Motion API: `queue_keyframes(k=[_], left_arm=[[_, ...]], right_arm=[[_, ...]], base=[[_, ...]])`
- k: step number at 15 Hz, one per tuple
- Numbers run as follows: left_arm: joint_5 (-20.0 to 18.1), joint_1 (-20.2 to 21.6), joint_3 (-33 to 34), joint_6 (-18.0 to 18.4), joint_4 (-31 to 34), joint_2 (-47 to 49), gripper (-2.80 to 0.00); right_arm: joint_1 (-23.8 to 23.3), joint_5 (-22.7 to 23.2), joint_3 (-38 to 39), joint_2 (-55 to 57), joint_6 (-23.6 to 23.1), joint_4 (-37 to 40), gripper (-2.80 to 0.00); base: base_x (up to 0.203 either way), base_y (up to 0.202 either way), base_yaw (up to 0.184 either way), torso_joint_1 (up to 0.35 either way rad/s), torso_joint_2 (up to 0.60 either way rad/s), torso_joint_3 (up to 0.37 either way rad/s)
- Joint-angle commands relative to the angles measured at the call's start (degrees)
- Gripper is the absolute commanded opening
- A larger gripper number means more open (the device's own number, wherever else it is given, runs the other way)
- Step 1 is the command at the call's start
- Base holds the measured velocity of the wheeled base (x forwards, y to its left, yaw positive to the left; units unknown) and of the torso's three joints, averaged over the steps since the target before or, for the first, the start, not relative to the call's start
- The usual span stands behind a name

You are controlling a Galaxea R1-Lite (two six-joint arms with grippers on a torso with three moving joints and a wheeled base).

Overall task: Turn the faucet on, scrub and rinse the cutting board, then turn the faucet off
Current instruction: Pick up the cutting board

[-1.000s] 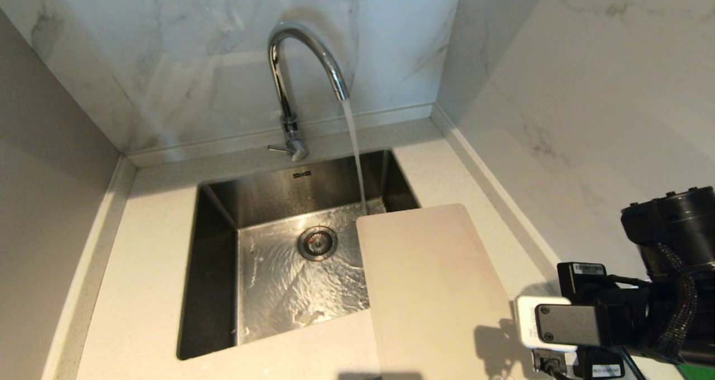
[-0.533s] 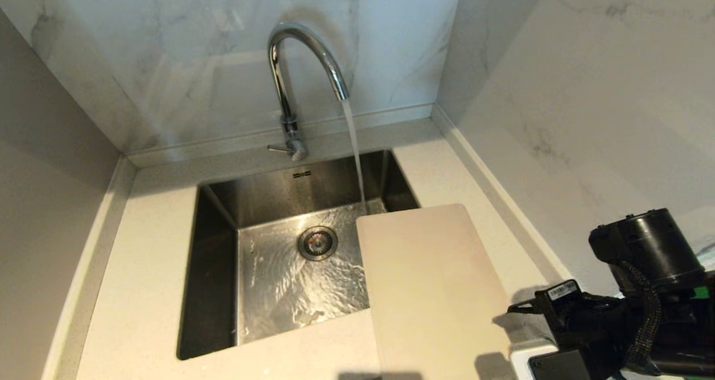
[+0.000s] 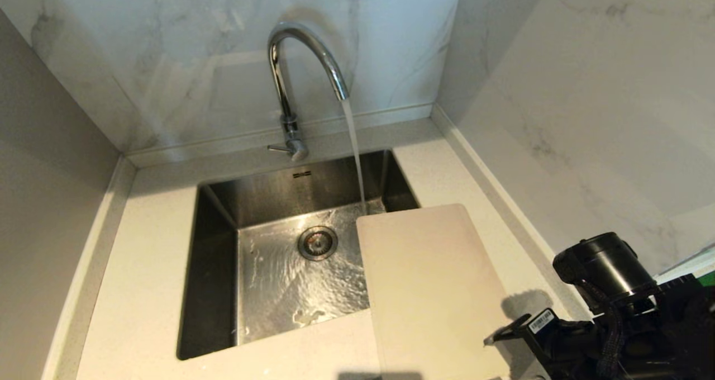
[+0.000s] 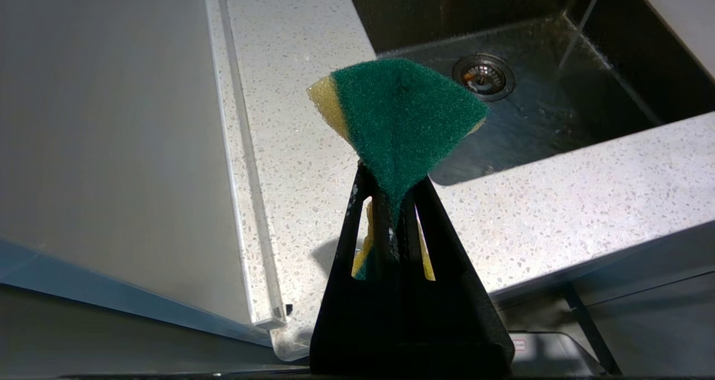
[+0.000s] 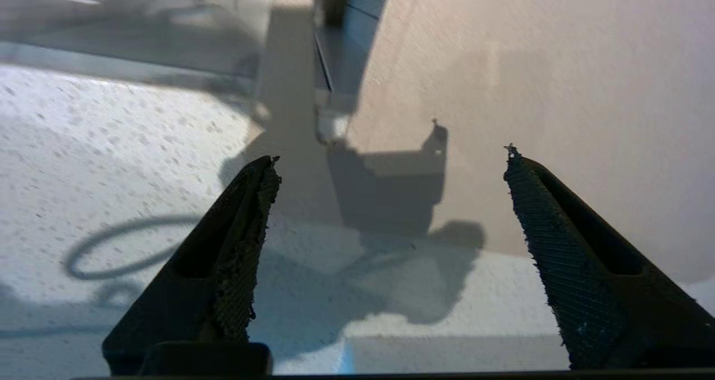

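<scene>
Black R gripper has jaws spread wide, nothing between them, hanging over the near end of the cutting board where board edge meets the speckled countertop; its shadow falls on both. In head view only the R arm's wrist shows, low at the right corner, just beside the board's right edge. L gripper is closed tight on a green-and-yellow sponge, pinched at its lower part so the green face fans out above the fingertips; it sits over the counter's front-left strip, near the sink corner, touching nothing else.

Board lies flat w/ its far left corner overhanging the sink's right rim, rest on counter to the right. Chrome faucet stands behind the sink, water running from the spout into the basin just past the board's far edge. Lever at its base points left. Open basin to the left of the board; wall close on the right
</scene>
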Motion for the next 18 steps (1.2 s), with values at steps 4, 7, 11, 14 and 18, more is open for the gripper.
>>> queue_keyframes(k=[4,7,11,14,18], left_arm=[[0.0,0.0,0.2,0.0,0.0,0.0,-2.8],[0.0,0.0,0.2,0.0,0.0,0.0,-2.8],[0.0,0.0,0.2,0.0,0.0,0.0,-2.8],[-0.1,0.0,0.2,0.1,0.0,0.0,-2.8],[-0.1,0.0,0.2,0.1,-0.1,0.1,-2.8]], right_arm=[[7.2,1.9,1.7,2.0,5.7,1.8,0.0],[9.0,2.5,3.4,2.9,7.5,2.4,0.0],[8.9,2.4,8.1,2.7,7.5,2.1,0.0],[8.9,2.4,9.0,3.3,8.1,2.0,0.0],[8.9,2.3,8.7,4.6,8.7,1.9,0.0]], base=[[0.0,0.0,0.0,0.0,0.0,0.0],[0.0,0.0,0.0,0.0,0.0,0.0],[0.0,0.0,0.0,0.0,0.0,0.0],[0.0,0.0,0.0,0.0,0.0,0.0],[0.0,0.0,0.0,0.0,0.0,0.0]])
